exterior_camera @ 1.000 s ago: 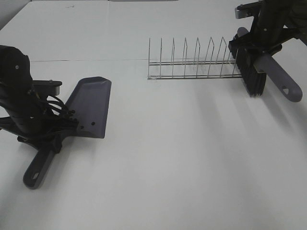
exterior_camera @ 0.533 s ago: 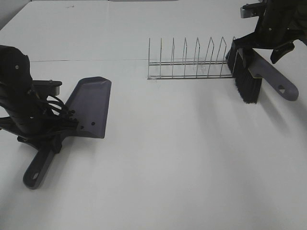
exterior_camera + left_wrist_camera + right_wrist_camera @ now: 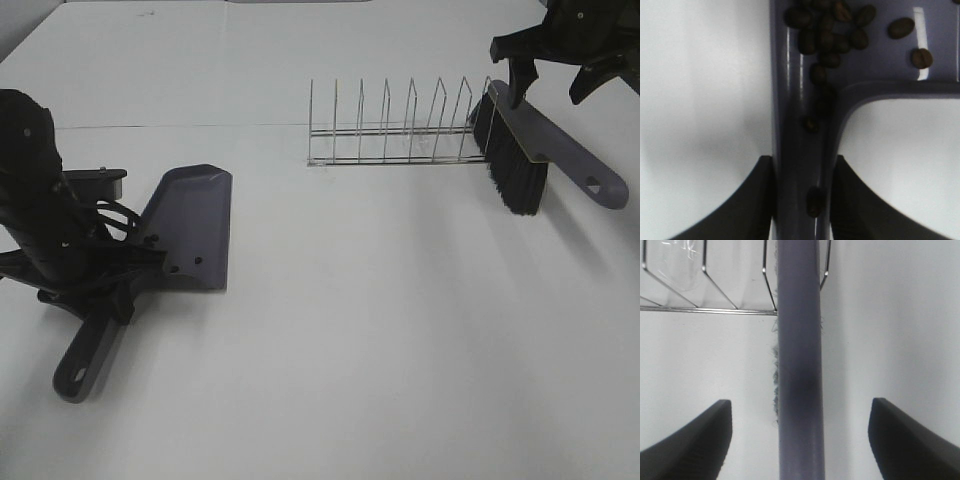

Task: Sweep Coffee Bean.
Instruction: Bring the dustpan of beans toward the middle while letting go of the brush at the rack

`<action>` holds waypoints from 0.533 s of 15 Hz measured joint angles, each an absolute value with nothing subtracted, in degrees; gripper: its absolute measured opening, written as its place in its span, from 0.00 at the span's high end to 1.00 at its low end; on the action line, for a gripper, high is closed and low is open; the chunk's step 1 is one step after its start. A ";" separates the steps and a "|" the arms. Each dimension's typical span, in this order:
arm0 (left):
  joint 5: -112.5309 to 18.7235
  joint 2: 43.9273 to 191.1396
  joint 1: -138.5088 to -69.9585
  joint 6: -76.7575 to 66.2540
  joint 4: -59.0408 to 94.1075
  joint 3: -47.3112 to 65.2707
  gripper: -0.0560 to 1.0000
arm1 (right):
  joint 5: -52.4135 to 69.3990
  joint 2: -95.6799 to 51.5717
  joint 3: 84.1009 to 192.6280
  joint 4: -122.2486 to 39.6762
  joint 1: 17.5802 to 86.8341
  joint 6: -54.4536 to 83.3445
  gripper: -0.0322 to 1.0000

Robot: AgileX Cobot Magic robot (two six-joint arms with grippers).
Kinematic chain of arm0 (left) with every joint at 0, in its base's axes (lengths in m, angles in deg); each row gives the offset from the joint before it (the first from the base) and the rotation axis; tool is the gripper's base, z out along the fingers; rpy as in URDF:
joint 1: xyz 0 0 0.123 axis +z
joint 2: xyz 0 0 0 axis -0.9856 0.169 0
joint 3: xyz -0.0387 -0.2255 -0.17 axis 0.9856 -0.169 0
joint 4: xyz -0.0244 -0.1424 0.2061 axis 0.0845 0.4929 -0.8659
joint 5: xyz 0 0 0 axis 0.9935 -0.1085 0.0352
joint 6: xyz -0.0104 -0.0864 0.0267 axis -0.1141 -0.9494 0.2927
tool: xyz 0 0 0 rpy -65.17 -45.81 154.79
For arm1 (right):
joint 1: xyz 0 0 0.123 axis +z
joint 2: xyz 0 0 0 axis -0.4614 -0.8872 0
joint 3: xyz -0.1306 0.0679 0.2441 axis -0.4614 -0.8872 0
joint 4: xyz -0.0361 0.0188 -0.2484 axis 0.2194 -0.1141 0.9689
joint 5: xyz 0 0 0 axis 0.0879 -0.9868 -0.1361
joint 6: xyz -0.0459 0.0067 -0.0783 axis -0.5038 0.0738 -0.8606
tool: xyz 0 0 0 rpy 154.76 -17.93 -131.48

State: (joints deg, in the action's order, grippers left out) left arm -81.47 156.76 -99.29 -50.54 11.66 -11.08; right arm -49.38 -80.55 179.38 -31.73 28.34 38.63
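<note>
While the left gripper (image 3: 125, 275) stays clamped on the dustpan (image 3: 195, 225) handle at left, the high view lists a change: the right gripper (image 3: 560, 75), jaws now wide, has let go of the brush (image 3: 525, 150), which lies at far right against the wire rack (image 3: 395, 130). Left wrist: coffee beans (image 3: 827, 30) sit inside the dustpan. Right wrist: brush handle runs untouched between spread jaws. Sweeping appears finished.
</note>
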 joint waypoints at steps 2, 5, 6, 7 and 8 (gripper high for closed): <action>-80.15 156.76 -101.99 -50.31 12.29 -11.08 0.70 | -49.55 -79.47 179.38 -33.96 28.34 38.63 0.36; -78.31 157.45 -104.96 -51.63 12.69 -11.08 0.70 | -50.64 -78.38 179.38 -36.83 28.34 38.63 0.36; -78.09 157.45 -104.96 -51.74 12.63 -11.08 0.70 | -50.92 -78.20 179.38 -37.12 28.34 38.63 0.36; -77.97 157.45 -104.96 -51.74 12.63 -11.08 0.70 | -50.98 -78.15 179.38 -37.17 28.34 38.63 0.36; -77.97 157.45 -104.96 -51.80 12.63 -11.08 0.70 | -51.67 -78.15 179.38 -37.35 28.34 38.63 0.36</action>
